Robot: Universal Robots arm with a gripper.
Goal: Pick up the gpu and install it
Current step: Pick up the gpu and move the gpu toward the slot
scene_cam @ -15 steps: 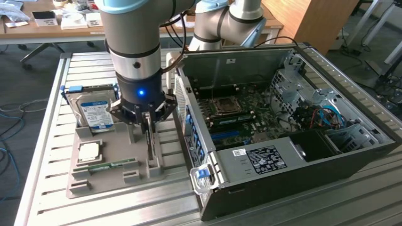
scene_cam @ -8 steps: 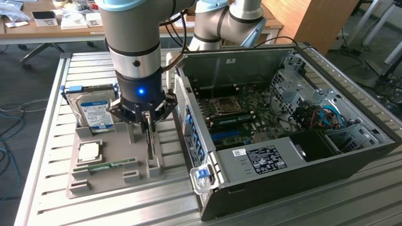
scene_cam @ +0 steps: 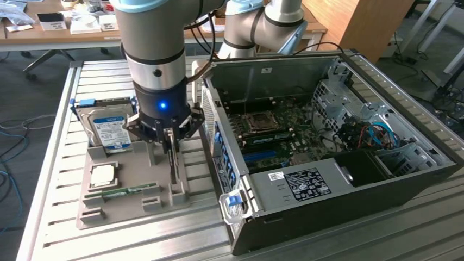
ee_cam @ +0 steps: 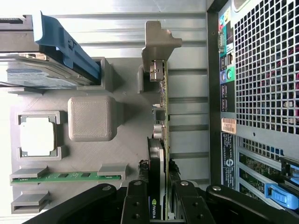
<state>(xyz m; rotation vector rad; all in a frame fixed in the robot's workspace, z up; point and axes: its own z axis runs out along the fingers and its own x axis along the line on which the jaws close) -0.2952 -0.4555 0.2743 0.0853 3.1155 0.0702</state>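
Grey tray (scene_cam: pixel 130 209) sits on the slatted table (scene_cam: pixel 51 163), just beside the open case (scene_cam: pixel 406 136) on the exterior view's left. We see the gpu (ee_cam: pixel 163 116) standing on edge in its slot along the tray side nearest the case, silver bracket (ee_cam: pixel 159 42) at the end away from the gripper (ee_cam: pixel 159 205). The arm hangs straight down over the card. Both fingers (ee_cam: pixel 135 200) flank it, one on the cooler face, one on the green board face, and the pads look pressed against it, so we read the tool as narrow and clamped on the gpu. The card's lower edge looks seated in the tray in the exterior view, not lifted clear. The drive (scene_cam: pixel 110 130), with its blue-white label and blue caddy, stands upright at the tray's far end. The cpu (scene_cam: pixel 102 175) lies flat in its pocket, and the ram stick (scene_cam: pixel 123 191) lies in its holder at the near end. All three are apart from the gripper. A plain grey block (ee_cam: pixel 92 118) stands up from the tray between the cpu pocket and the gpu. The case lies on its side with the panel off and the motherboard (scene_cam: pixel 283 125) exposed. Its perforated rear panel faces the tray, close to the card but not touching it.
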